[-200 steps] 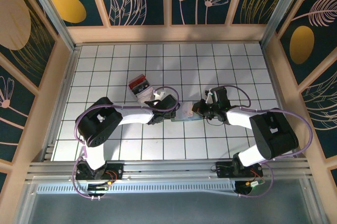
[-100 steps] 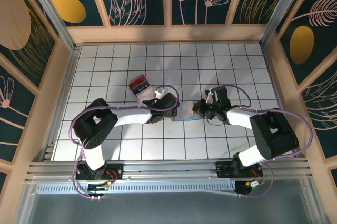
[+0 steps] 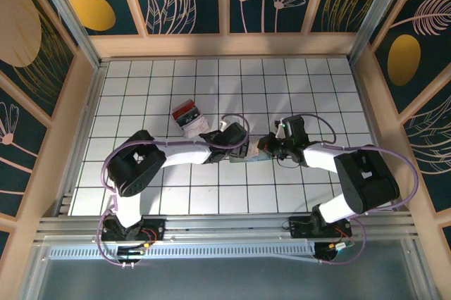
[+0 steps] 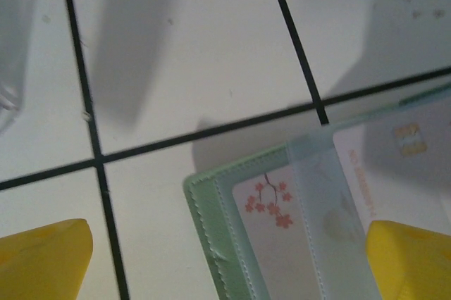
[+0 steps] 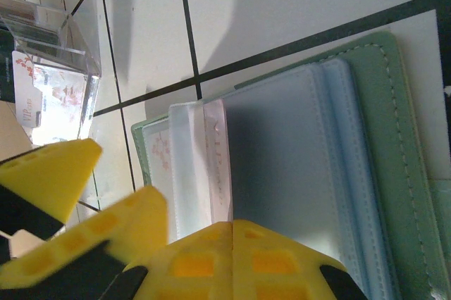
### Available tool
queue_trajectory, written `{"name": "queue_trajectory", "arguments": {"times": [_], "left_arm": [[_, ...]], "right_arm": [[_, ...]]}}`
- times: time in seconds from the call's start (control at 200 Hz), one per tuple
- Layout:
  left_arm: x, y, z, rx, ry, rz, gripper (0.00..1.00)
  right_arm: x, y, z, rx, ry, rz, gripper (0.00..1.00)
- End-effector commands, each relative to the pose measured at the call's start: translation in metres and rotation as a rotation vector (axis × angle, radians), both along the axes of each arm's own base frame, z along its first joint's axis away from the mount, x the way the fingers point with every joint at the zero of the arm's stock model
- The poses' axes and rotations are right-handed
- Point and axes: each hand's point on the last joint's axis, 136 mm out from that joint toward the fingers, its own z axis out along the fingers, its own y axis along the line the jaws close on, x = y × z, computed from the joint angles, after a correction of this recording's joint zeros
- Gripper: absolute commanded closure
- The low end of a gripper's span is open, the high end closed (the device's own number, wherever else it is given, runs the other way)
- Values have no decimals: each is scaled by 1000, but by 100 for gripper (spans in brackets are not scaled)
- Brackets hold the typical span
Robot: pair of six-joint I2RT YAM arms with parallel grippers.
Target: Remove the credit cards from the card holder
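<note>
As the left arm reaches further right than it did a second ago, the left pincer (image 3: 242, 146) now stands over the left part of the card holder (image 3: 251, 153), where it was at the holder's left edge before. The right arm, the holder and the clear box (image 3: 189, 117) lie as they did.

From above, the two wrists cover most of the holder at mid-table. The wrist views cut it off at their edges. The credit cards (image 4: 271, 205) sit inside it behind frosted sleeves: one shows pink blossoms, another a gold chip, and their print is too faint to read.

The left pincer is spread wide. One yellow fingertip (image 4: 44, 258) is over bare tile and the other is over the holder's sleeve; whether that one touches it cannot be told. The right pincer (image 5: 232, 233) is pressed together, with its tips at the edge of the holder's inner blue sleeves beside a pink card edge. Whether a leaf is nipped between them is unclear.
</note>
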Motion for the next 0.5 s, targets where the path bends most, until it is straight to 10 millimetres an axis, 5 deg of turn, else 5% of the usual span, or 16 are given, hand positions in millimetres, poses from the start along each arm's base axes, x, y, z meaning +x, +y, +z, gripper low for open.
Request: {"name": "queue_trajectory", "arguments": {"times": [0.0, 0.27, 0.495], "left_arm": [[-1, -1, -12, 40, 23, -22, 1], [-8, 14, -35, 108, 66, 19, 1], [-8, 14, -36, 106, 69, 18, 1]], "right_arm": [[6, -3, 8, 3, -30, -11, 100], [4, 1, 11, 32, -34, 4, 100], [1, 15, 20, 126, -57, 44, 87]]}}
